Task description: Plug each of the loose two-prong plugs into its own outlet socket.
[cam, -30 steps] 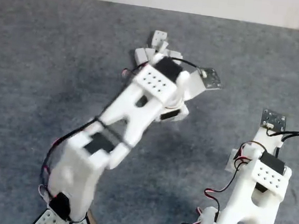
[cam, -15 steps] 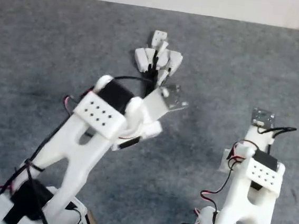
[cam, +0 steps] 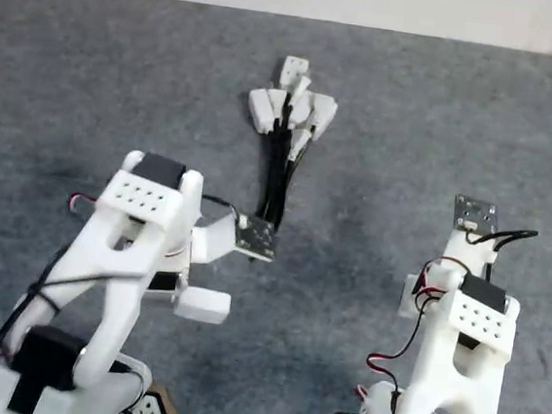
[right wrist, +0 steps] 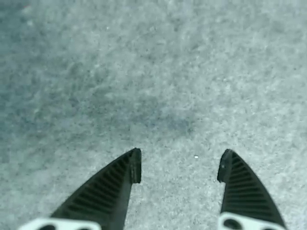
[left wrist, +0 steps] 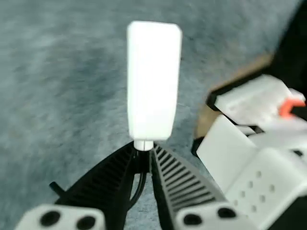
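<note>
Since one second ago the white plug [left wrist: 153, 81] has travelled away from the bundle of plugs [cam: 291, 106], back toward the arm bases with my left gripper [left wrist: 144, 149]. It pinches the plug at the cable neck, I think to leave the body free for inserting. My right gripper [right wrist: 178, 166] hangs spread above the carpet [right wrist: 144, 72]

White plugs [cam: 291, 106] on black cords [cam: 277, 180] lie bunched; one oblong white plug [left wrist: 153, 81] is held well apart

White plug [left wrist: 153, 81], black cords [cam: 276, 183], mottled grey carpet [right wrist: 144, 72]
</note>
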`<act>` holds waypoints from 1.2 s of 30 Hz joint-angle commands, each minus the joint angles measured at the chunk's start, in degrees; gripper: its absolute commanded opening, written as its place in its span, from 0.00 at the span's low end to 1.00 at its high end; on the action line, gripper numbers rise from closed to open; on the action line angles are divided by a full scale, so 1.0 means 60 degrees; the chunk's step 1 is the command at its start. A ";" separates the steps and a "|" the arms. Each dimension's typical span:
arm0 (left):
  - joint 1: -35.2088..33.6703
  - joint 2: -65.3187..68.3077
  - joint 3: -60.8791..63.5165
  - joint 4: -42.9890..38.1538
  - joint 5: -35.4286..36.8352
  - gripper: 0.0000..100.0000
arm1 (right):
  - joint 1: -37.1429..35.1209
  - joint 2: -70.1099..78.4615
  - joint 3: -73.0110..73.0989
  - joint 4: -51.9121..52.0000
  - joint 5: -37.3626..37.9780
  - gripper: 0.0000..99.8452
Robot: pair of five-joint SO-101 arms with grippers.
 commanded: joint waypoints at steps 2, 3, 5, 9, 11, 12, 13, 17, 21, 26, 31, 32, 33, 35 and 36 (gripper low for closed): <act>-0.0154 0.1414 -0.0212 -0.0601 -0.0425 0.00 | -0.0066 -0.0212 -0.0037 0.0051 0.0117 0.26; -0.0168 0.1780 -0.0330 -0.0850 -0.0425 0.00 | -0.0066 -0.0212 -0.0037 0.0051 0.0117 0.26; -0.0168 0.2527 -0.0652 -0.1333 -0.0425 0.00 | -0.0066 -0.0212 -0.0037 0.0051 0.0117 0.26; -0.0227 0.4022 -0.1604 -0.2037 -0.0366 0.01 | -0.0066 -0.0212 -0.0037 0.0051 0.0117 0.26; -0.0432 0.4681 -0.2205 -0.2066 -0.0352 0.04 | -0.0066 -0.0212 -0.0037 0.0051 0.0117 0.26; -0.0549 0.4960 -0.2527 -0.2051 -0.0220 0.08 | -0.0066 -0.0212 -0.0037 0.0051 0.0117 0.26; -0.0711 0.5194 -0.2850 -0.2095 0.0044 0.12 | -0.0066 -0.0212 -0.0037 0.0051 0.0117 0.26; -0.1443 0.5941 -0.4403 -0.2125 0.0615 0.20 | -0.0066 -0.0212 -0.0037 0.0051 0.0132 0.26; -0.1897 0.6366 -0.5883 -0.2095 0.0659 0.20 | -0.0066 -0.0212 -0.0037 0.0051 0.0132 0.26; -0.2117 0.6557 -0.7084 -0.2037 0.0908 0.20 | -0.0066 -0.0212 0.0037 0.0051 0.0132 0.26; -0.2659 0.6571 -0.7011 -0.1993 0.0850 0.20 | -0.0066 -0.0227 0.0095 0.0051 0.0132 0.26; -0.2835 0.6571 -0.7011 -0.2007 0.0835 0.20 | -0.0066 -0.0227 0.0095 0.0051 0.0132 0.26; -0.2982 0.6571 -0.6982 -0.2110 0.0835 0.20 | -0.0066 -0.0227 0.0095 0.0051 0.0132 0.26; -0.3143 0.6571 -0.6982 -0.2110 0.0835 0.20 | -0.0081 -0.0227 0.0095 0.0051 0.0132 0.26; -0.3158 0.6571 -0.6967 -0.2110 0.0850 0.20 | -0.0081 -0.0227 0.0095 0.0051 0.0132 0.26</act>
